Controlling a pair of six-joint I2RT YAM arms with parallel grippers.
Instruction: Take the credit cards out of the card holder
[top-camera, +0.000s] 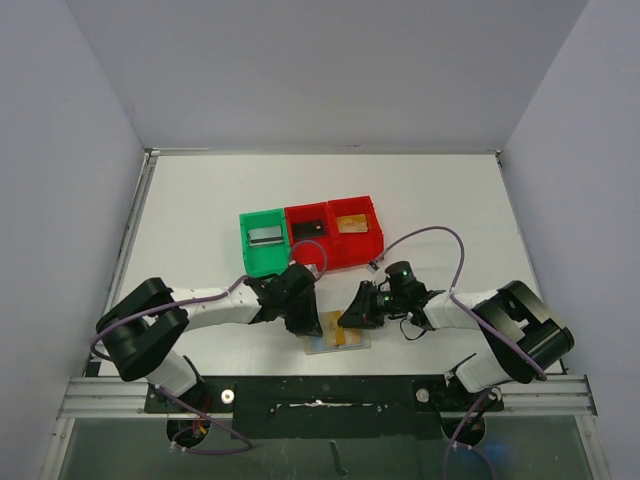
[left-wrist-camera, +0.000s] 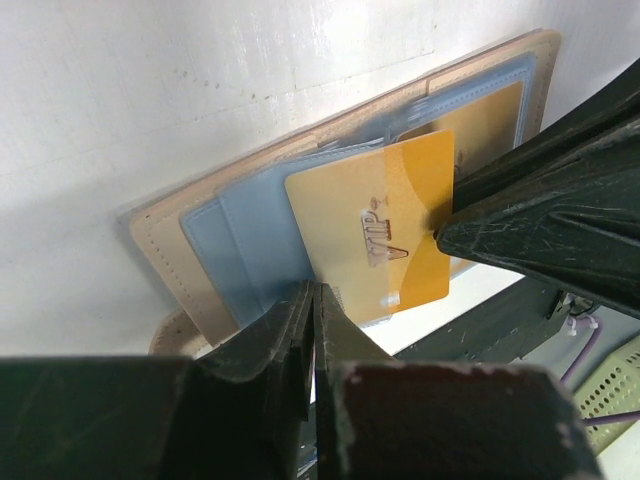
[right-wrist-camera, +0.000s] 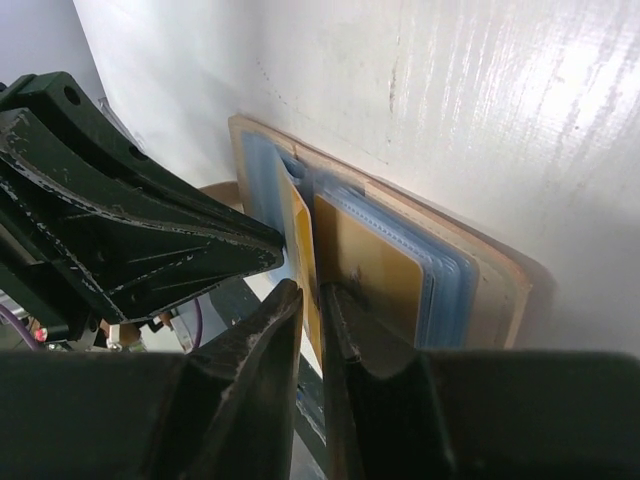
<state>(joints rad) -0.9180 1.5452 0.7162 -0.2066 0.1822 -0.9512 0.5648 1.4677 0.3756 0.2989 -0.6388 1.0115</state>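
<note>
On table (top-camera: 200, 200), one card holder (left-wrist-camera: 165, 250), two gold credit cards (left-wrist-camera: 370, 230), three bins (top-camera: 264, 262)

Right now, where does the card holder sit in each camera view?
Top external: card holder low centre, between left gripper and right gripper.
Left wrist: card holder fills the middle, lying open.
Right wrist: card holder centre-right, seen at a slant.
Shared landmark: the gold card sticking out of its pockets.
</note>
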